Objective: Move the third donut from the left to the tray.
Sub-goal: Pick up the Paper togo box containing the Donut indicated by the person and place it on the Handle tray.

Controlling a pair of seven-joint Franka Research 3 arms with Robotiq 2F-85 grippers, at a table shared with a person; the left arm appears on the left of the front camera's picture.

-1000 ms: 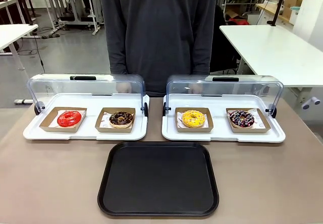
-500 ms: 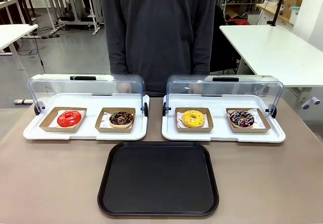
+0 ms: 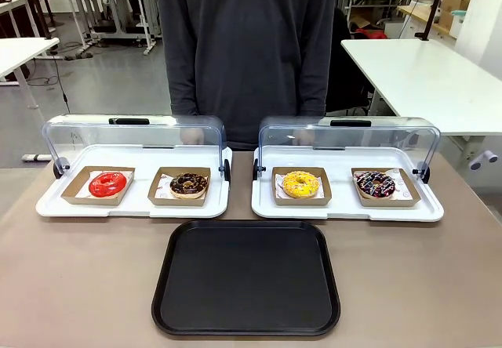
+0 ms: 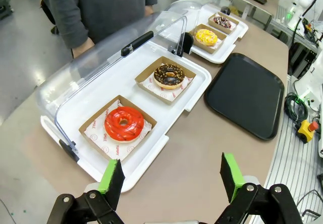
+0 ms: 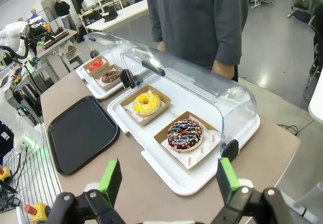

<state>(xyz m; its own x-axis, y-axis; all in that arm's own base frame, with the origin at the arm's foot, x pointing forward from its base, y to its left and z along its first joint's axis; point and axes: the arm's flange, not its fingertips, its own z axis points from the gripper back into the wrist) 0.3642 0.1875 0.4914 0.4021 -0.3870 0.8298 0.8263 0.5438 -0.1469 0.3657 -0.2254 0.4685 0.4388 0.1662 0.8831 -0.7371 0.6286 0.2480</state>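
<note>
The yellow-iced donut [image 3: 300,183] with coloured sprinkles lies in a brown cardboard holder on the right white display tray [image 3: 345,209], left of a chocolate sprinkled donut [image 3: 376,183]. The same yellow-iced donut [image 5: 146,103] lies well ahead of my right gripper [image 5: 168,181], which is open and holds nothing. The black tray [image 3: 246,277] lies bare in front of the two display trays. My left gripper [image 4: 173,176] is open above the table, near a red-iced donut [image 4: 123,123]; the yellow-iced donut [image 4: 206,37] is far off.
The left display tray [image 3: 133,203] holds the red-iced donut [image 3: 107,183] and a chocolate donut [image 3: 189,184]. Both clear domed lids [image 3: 349,140] are tipped back open. A person [image 3: 245,50] in a dark grey top stands at the far edge, hands behind the lids.
</note>
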